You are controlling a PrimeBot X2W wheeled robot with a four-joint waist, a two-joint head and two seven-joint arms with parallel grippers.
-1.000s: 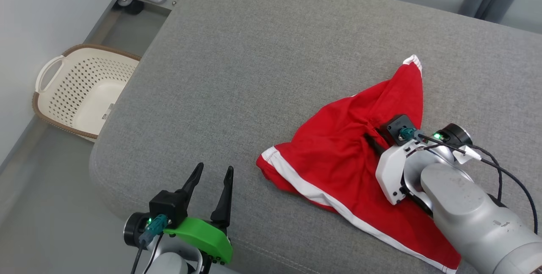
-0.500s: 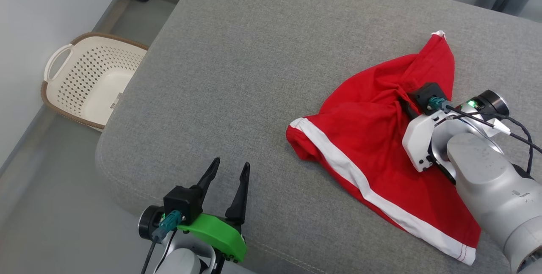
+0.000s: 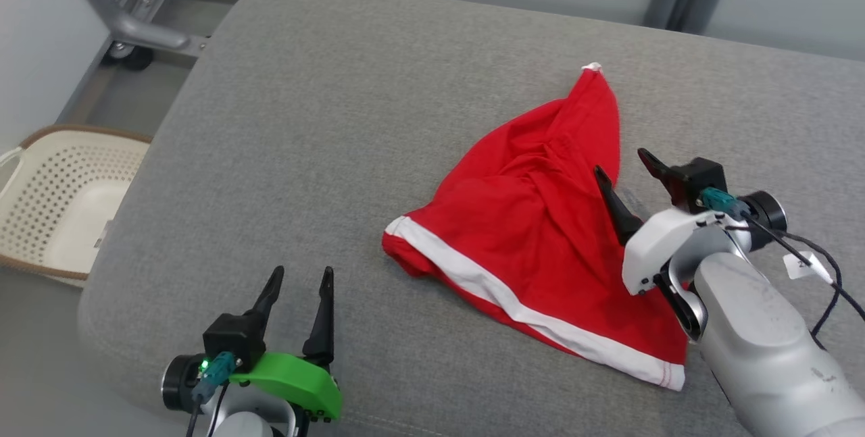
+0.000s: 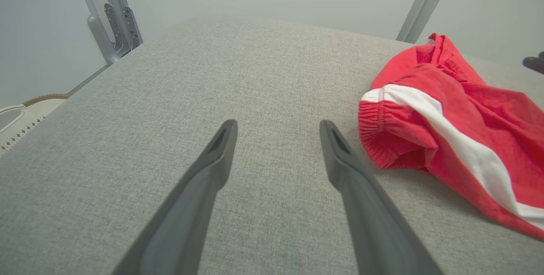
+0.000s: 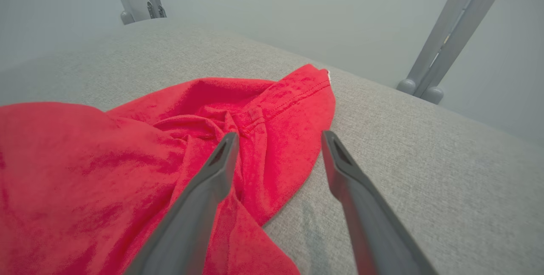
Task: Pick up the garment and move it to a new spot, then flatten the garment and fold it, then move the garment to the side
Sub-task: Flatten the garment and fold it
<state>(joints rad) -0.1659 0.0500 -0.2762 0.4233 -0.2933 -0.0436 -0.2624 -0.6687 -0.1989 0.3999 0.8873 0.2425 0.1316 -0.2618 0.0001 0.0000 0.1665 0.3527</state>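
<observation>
Garment lay crumpled on the cushion; flattening, folding and moving aside were not yet done.
Head view: the garment (image 3: 534, 234) sat bunched toward the cushion's (image 3: 324, 119) near right, with the right gripper (image 3: 620, 161) spread beside it and the left gripper (image 3: 304, 269) spread at the near edge. Left wrist view: garment to the right. Right wrist view: fingers straddled its edge, gripping nothing.

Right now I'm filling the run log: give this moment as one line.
left gripper: open, over cushion | right gripper: open, at garment edge | garment: crumpled on cushion, unheld
</observation>
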